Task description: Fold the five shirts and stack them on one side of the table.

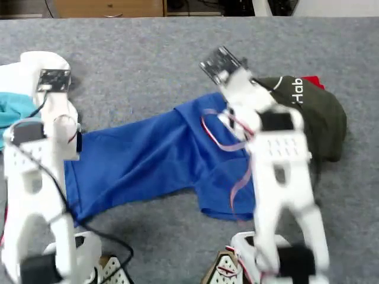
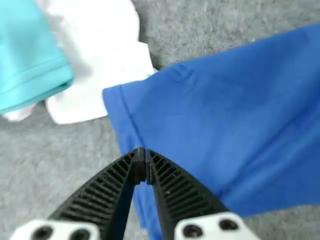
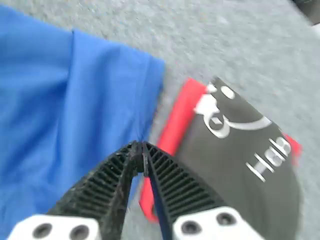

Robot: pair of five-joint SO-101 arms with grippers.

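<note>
The work surface is a grey carpeted table (image 1: 148, 53). The blue shirt (image 1: 148, 160) lies folded in half lengthwise across its centre, with the long axis running from the near left to the far right; a flap of it hangs toward the near edge at the right. Which end is the collar cannot be determined. At the far right, a dark shirt (image 1: 320, 118) lies folded on top of a red shirt (image 3: 175, 120), just beside the blue shirt's right end. At the left, a white shirt (image 2: 100, 55) and a teal shirt (image 2: 25, 55) lie at its other end. The left gripper (image 2: 141, 167) is clenched, fingertips together over the blue shirt's left hem. The right gripper (image 3: 141, 159) is likewise clenched at the blue shirt's right edge, next to the red shirt. Whether either pinches fabric cannot be determined.
</note>
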